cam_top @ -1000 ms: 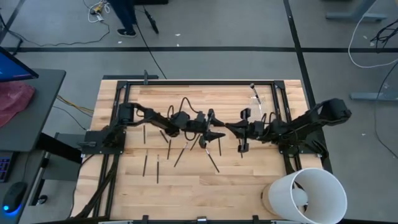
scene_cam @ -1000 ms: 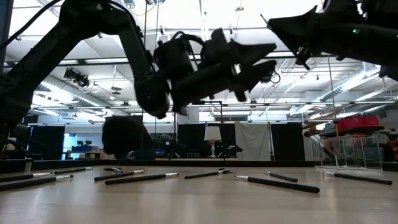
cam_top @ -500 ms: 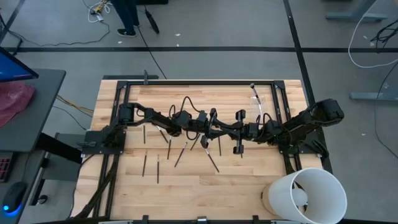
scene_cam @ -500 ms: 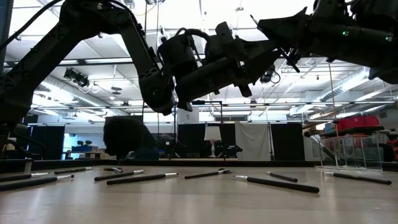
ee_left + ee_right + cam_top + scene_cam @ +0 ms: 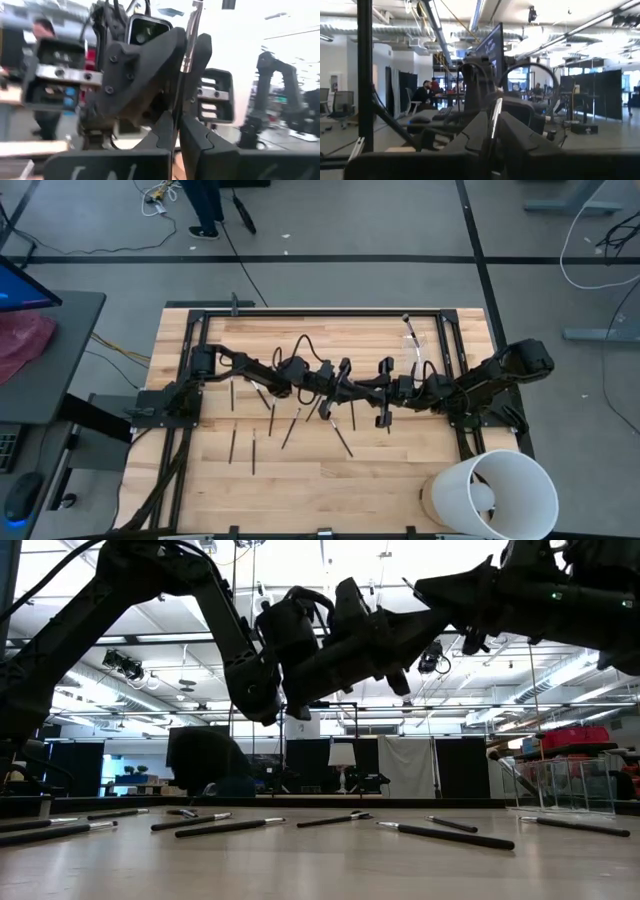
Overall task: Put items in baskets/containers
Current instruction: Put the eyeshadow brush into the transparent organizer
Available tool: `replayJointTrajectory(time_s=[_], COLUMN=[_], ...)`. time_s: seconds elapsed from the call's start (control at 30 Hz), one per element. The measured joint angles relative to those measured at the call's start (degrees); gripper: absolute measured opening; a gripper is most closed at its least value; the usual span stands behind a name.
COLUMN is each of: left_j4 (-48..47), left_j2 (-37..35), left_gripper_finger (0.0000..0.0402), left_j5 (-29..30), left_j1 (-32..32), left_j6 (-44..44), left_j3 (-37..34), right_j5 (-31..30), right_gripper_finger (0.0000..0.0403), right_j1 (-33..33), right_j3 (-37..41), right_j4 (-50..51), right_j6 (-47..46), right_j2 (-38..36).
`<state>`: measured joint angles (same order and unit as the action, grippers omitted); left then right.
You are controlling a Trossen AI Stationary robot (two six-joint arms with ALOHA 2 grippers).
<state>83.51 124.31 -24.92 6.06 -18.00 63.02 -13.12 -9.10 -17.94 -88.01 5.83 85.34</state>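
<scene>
In the high view, the two grippers met above the table, well to the left of the clear cup (image 5: 414, 346) that stood near the far right corner. The left gripper (image 5: 347, 387) and the right gripper (image 5: 366, 389) faced each other almost tip to tip. The held brush (image 5: 356, 388) between them was hard to make out. Loose brushes (image 5: 290, 428) lay on the wood farther left of the cup.

In the low view, both grippers hung high over the table, left of the cup, with more brushes lying flat below them.

In the left wrist view, the left gripper's fingers were closed on the held brush, which ran on past them into the right gripper. That gripper's fingers lay against it on both sides.

In the right wrist view, the same brush sat between the right arm's fingers, its long axis pointing away towards the left arm.

The brush looked shared by both, with the right arm nearer the cup. The next move likely depended on one gripper letting go.
</scene>
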Motion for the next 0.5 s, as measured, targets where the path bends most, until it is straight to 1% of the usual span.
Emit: replayJointTrajectory(time_s=[0.13, 0.27, 0.37, 0.43, 0.5], left_j4=[-5.2, -13.6, -19.9, -25.0, -30.3], left_j2=[0.0, -0.2, -0.4, -0.8, -1.5], left_gripper_finger=[0.0012, 0.0012, 0.0012, 0.0012, 0.0012], left_j5=[-0.8, 0.0, 1.7, 3.9, 6.7], left_j1=[1.1, 1.4, 1.5, 1.7, 1.8], left_j6=[-1.3, -0.1, 1.3, 3.3, 5.5], left_j3=[0.0, 0.0, 0.0, 0.0, 0.0], right_j5=[-2.9, -3.2, -3.3, -3.4, -3.4], right_gripper_finger=[0.0089, 0.0136, 0.0168, 0.018, 0.0184], right_j1=[-0.1, -0.2, -0.2, -0.2, -0.2], right_j3=[3.0, 7.3, 9.2, 9.0, 7.8], right_j4=[2.2, 8.5, 20.5, 31.7, 44.8], right_j6=[-4.4, -10.6, -17.0, -20.8, -24.1], right_j2=[-2.7, -9.0, -15.4, -20.0, -24.2])
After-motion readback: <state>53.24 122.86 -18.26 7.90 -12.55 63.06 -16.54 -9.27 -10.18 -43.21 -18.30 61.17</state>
